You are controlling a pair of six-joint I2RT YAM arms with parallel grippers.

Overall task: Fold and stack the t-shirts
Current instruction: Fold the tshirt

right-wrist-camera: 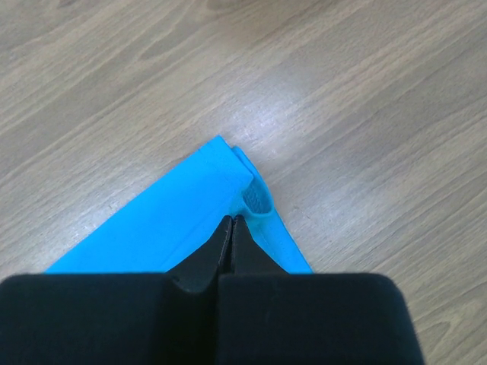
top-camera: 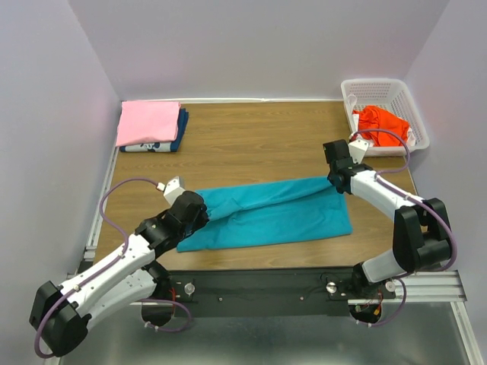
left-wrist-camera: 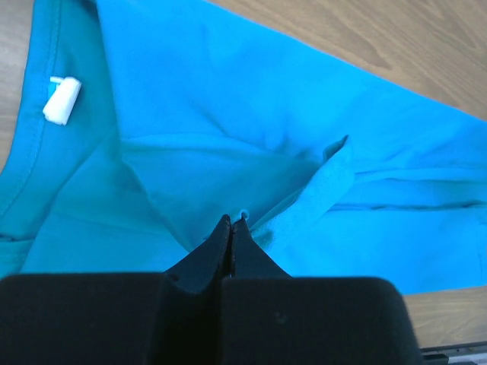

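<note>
Two shirts are sitting folded and stacked, the pink one lying on the dark blue one, well beyond the left jaws. The teal shirt is lying half-folded on the counter, stretching between both jaws. Each pair is pinching shut on its cloth, left near the collar, right at a corner. The orange-red shirt is waiting in the basket beyond the right jaws. The collar tag is showing no legible writing.
</note>
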